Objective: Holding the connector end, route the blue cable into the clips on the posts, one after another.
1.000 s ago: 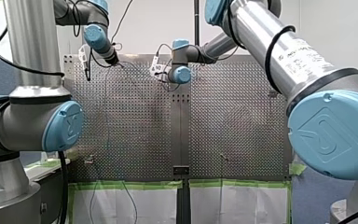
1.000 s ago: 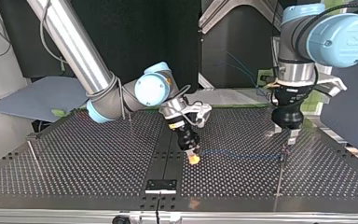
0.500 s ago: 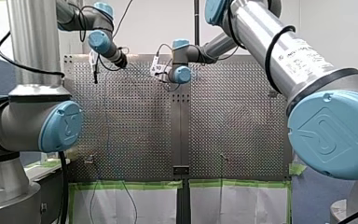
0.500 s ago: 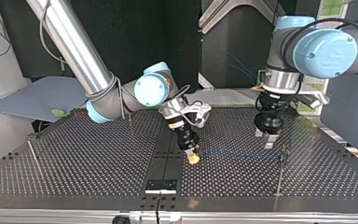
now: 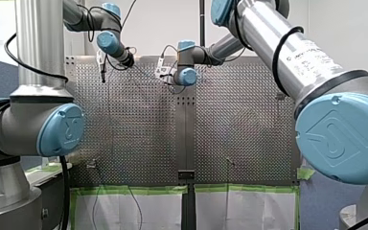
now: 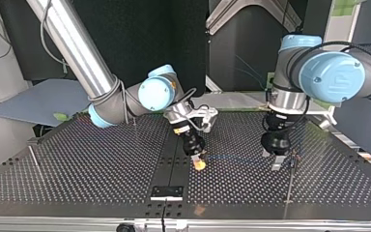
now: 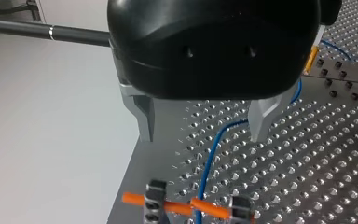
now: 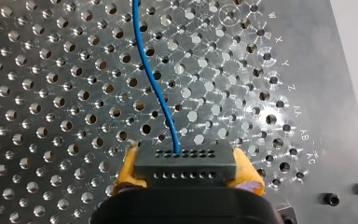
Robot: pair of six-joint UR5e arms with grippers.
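Right wrist view: my right gripper (image 8: 185,164), yellow-padded, is clamped on the dark connector (image 8: 185,156). The thin blue cable (image 8: 154,88) snakes ahead toward eleven o'clock over the perforated table (image 8: 51,93). In the top view, at three o'clock from that gripper, my left gripper (image 6: 271,158) hangs with fingers apart.

My left gripper (image 5: 131,63) over perforated table (image 5: 239,120)

Part of the blue cable (image 7: 213,154) is hidden behind my left tool (image 7: 203,133).
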